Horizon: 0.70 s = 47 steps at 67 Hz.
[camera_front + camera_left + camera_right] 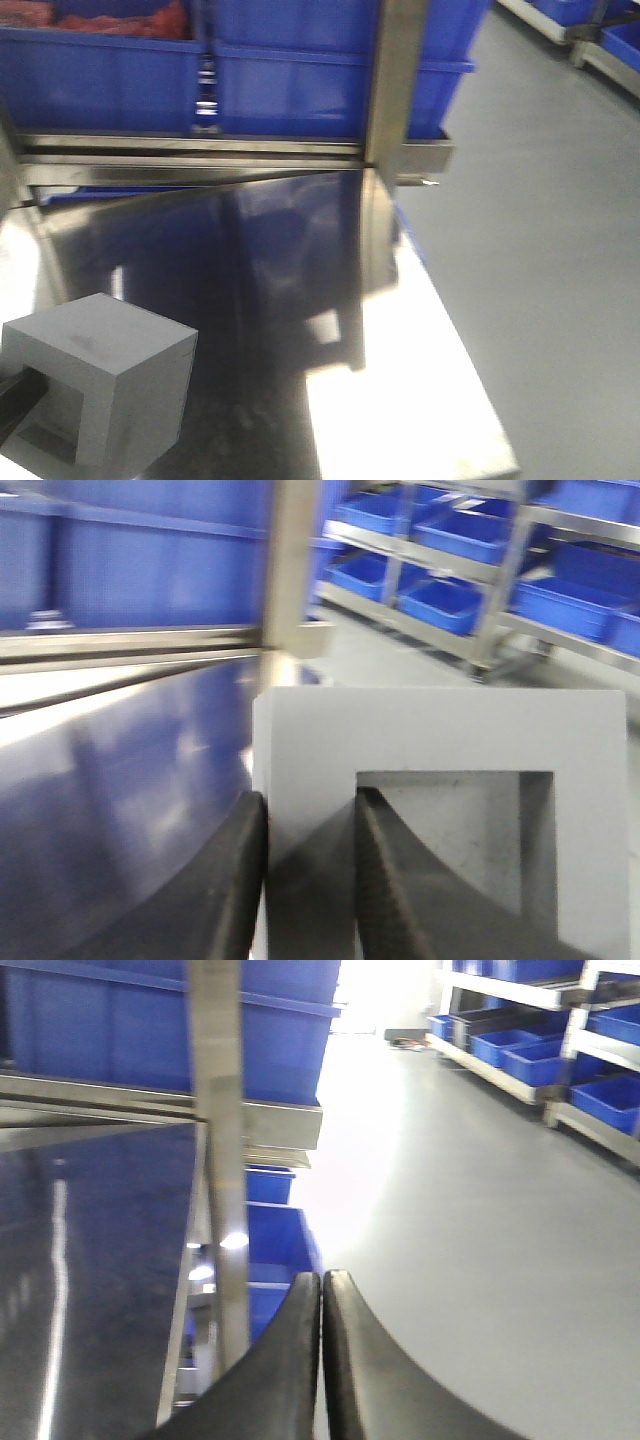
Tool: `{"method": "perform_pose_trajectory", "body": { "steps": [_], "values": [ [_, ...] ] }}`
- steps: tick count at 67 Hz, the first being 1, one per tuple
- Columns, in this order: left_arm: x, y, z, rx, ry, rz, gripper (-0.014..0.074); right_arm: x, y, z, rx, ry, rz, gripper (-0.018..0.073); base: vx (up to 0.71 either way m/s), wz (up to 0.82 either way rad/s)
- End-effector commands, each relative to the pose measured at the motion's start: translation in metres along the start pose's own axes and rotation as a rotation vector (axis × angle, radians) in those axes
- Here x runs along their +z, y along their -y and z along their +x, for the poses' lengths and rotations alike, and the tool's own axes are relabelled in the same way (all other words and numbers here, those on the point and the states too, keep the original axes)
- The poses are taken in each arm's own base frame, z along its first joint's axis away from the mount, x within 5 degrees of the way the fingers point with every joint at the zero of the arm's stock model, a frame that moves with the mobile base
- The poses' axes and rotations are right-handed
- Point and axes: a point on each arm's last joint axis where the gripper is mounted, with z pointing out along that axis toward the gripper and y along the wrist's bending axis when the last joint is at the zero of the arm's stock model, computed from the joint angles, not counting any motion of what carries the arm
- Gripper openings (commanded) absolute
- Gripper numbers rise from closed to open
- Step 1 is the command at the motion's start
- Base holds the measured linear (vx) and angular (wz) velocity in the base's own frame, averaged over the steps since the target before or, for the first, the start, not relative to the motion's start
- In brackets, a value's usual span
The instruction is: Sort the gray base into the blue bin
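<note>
The gray base is at the lower left of the front view, over the shiny steel table, its square recess facing left. My left gripper is shut on one wall of the gray base: one finger lies outside it and the other finger inside the recess. A blue bin stands on the rack behind the table, and appears as the blue bin in the left wrist view. My right gripper is shut with nothing in it, beyond the table's right side.
A steel post and a rack rail stand between the table and the bins. A neighbouring bin holds red items. Grey floor lies to the right. Shelves of more bins line the far side.
</note>
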Motion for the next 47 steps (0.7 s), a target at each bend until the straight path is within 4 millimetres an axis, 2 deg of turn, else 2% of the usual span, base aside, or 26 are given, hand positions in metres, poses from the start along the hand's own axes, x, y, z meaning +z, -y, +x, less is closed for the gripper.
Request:
{"method": "perform_pose_trajectory", "body": {
  "steps": [1, 47],
  "values": [
    [-0.0027, 0.0056, -0.0189, -0.009, 0.123, 0.053, -0.0008, -0.0004, 0.0004, -0.0050, -0.014, 0.073, 0.007, -0.0005, -0.08, -0.64],
    [-0.0027, 0.0056, -0.0189, -0.009, 0.123, 0.053, -0.0008, -0.0004, 0.0004, -0.0053, -0.014, 0.076, 0.007, -0.0005, -0.08, -0.69]
  ]
}}
